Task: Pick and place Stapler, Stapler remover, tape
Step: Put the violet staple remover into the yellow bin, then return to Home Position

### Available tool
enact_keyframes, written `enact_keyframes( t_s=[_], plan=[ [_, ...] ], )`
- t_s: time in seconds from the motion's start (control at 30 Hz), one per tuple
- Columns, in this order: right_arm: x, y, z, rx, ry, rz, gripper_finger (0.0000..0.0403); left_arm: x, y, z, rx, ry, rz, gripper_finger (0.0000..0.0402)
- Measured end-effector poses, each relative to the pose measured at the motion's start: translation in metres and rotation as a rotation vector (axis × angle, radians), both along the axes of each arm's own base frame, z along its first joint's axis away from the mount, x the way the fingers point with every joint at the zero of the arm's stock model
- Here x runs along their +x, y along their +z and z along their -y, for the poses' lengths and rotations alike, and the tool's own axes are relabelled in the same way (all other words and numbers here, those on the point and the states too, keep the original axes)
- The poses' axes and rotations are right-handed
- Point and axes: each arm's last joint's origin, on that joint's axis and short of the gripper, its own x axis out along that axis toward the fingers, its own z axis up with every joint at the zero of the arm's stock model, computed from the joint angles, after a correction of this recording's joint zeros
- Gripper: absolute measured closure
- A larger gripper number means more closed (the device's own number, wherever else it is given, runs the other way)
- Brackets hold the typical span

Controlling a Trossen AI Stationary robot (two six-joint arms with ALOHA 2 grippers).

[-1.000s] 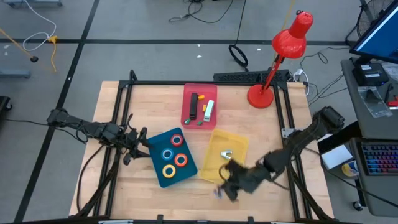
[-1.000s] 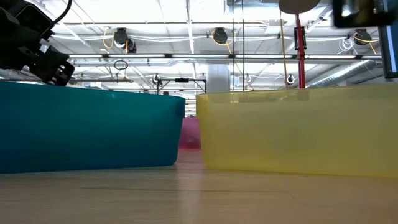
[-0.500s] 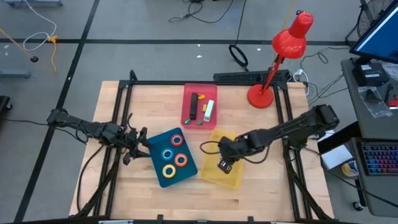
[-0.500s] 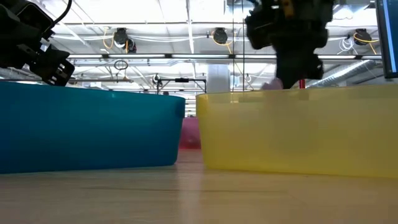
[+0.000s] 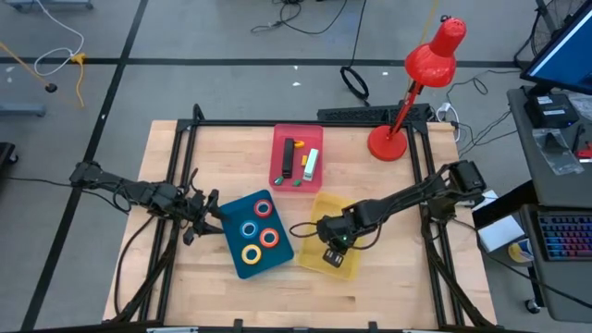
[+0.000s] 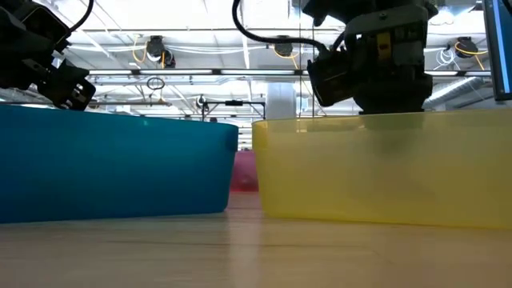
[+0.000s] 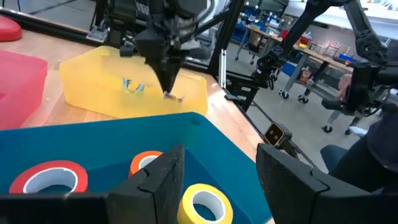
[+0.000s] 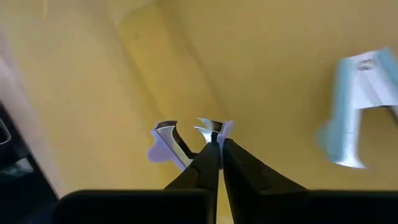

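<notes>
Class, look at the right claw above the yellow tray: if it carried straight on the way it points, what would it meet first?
The right claw, shut on a purple staple remover, points down into the yellow tray. It would probably meet the tray's floor first; the blue staple remover lies off to one side.
</notes>
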Motion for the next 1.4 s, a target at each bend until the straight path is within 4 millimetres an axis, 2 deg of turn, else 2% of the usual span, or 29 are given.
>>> enact_keyframes(
  t_s=[0.37, 0.5, 0.57, 0.67, 0.87, 1.07, 1.13, 1.23, 1.4],
  plan=[
    [0.000, 0.004, 0.007, 0.030, -0.022, -0.002, 0.0342, 0.000, 0.000, 0.000, -0.007, 0.001, 0.000, 0.0204],
    [-0.002, 0.018, 0.009, 0.080, -0.064, 0.024, 0.0339, 0.000, 0.000, 0.000, -0.008, 0.001, 0.000, 0.0204],
    [-0.006, 0.033, 0.005, 0.077, -0.052, 0.092, 0.0343, 0.000, 0.000, 0.000, -0.019, 0.003, -0.004, 0.0204],
    [-0.018, 0.061, -0.004, 0.049, -0.032, 0.210, 0.0355, 0.000, 0.000, 0.000, -0.059, 0.006, -0.020, 0.0204],
    [-0.056, 0.113, -0.022, -0.035, 0.096, 0.451, 0.0374, 0.000, 0.000, 0.000, -0.072, 0.007, -0.025, 0.0204],
    [-0.092, 0.147, -0.030, -0.016, 0.213, 0.596, 0.0373, 0.000, 0.001, 0.000, -0.041, 0.003, -0.005, 0.0204],
    [-0.102, 0.152, -0.031, -0.018, 0.258, 0.639, 0.0371, 0.000, 0.002, 0.000, -0.027, 0.002, 0.014, 0.0204],
    [-0.117, 0.150, -0.029, -0.045, 0.297, 0.686, 0.0372, 0.000, 0.005, 0.000, -0.005, -0.001, 0.053, 0.0204],
    [-0.141, 0.130, -0.020, -0.065, 0.239, 0.767, 0.0375, 0.000, 0.007, 0.000, 0.027, -0.004, 0.090, 0.0204]
  ],
)
